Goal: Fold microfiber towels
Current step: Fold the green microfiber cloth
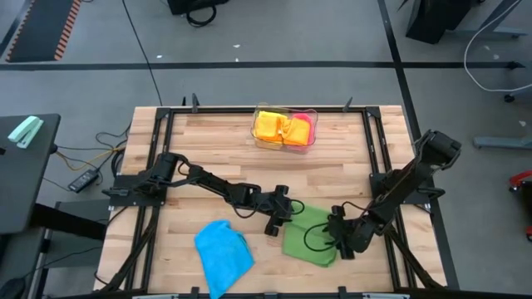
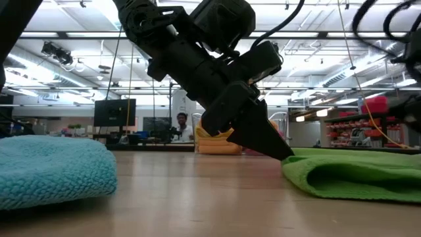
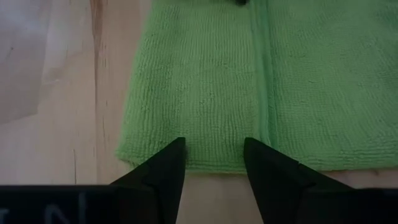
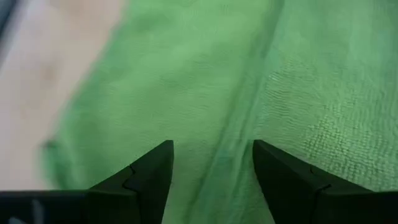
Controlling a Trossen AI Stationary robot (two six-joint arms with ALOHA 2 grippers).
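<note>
Towels: 1 green [image 1: 309,235], 1 blue [image 1: 223,252], both pincers [image 3: 213,157] [image 4: 211,163] open over green

Top cam looks down at a slant on most of the table [image 1: 208,166]. Low cam sits at table height, looking level across it into the room. Each wrist cam peers past its own end effector, super close on the green towel [image 1: 309,237], which all four views share.
</note>
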